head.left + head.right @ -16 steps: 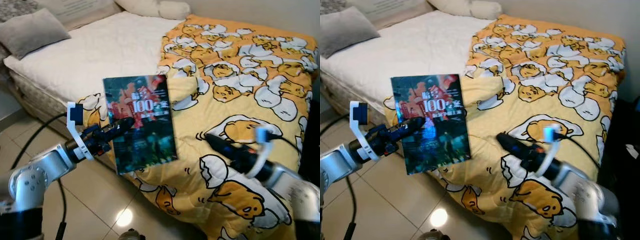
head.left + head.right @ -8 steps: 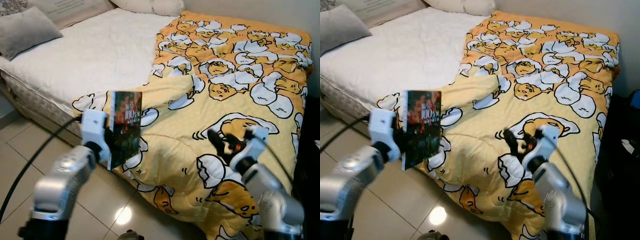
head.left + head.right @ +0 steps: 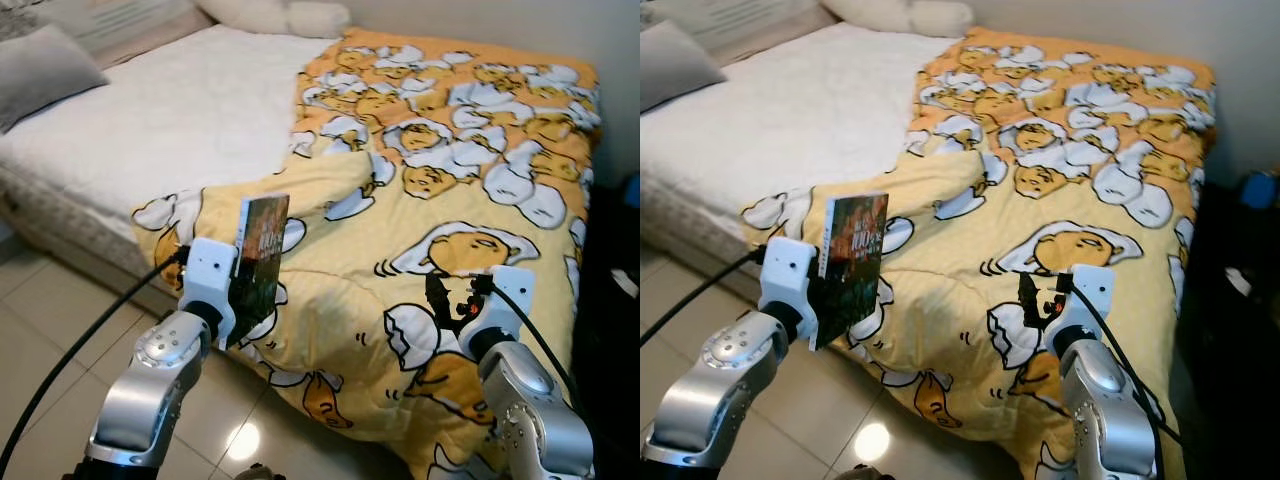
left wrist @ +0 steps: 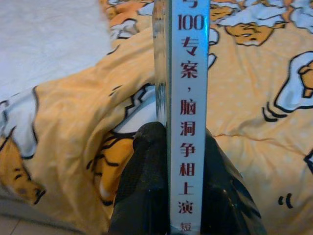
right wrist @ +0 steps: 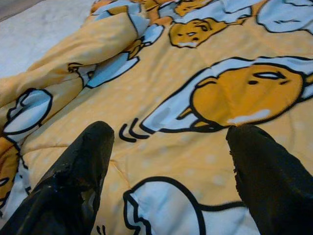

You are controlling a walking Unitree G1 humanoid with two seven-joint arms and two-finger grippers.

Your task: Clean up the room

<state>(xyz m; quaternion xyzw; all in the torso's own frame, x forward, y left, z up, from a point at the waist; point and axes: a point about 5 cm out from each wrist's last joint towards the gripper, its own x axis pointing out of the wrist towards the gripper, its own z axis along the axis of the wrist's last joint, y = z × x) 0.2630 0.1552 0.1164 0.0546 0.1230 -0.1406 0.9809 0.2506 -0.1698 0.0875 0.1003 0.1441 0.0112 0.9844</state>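
left gripper (image 4: pixel 188 196): book (image 4: pixel 182 112) is pinched upright between the jaws, spine facing the wrist camera | right gripper (image 5: pixel 166 171): jaws are spread wide, nothing is held between them, the yellow blanket (image 5: pixel 205 161) is seen beyond the fingertips (image 5: pixel 95 142)

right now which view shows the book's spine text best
The left wrist view: the book stands edge-on and close, its spine characters sharp between the left pincer's two fingers, which clamp it. Both eye views show it small and upright above the blanket's edge, cover angled, print hard to read. The right wrist view looks at blanket.
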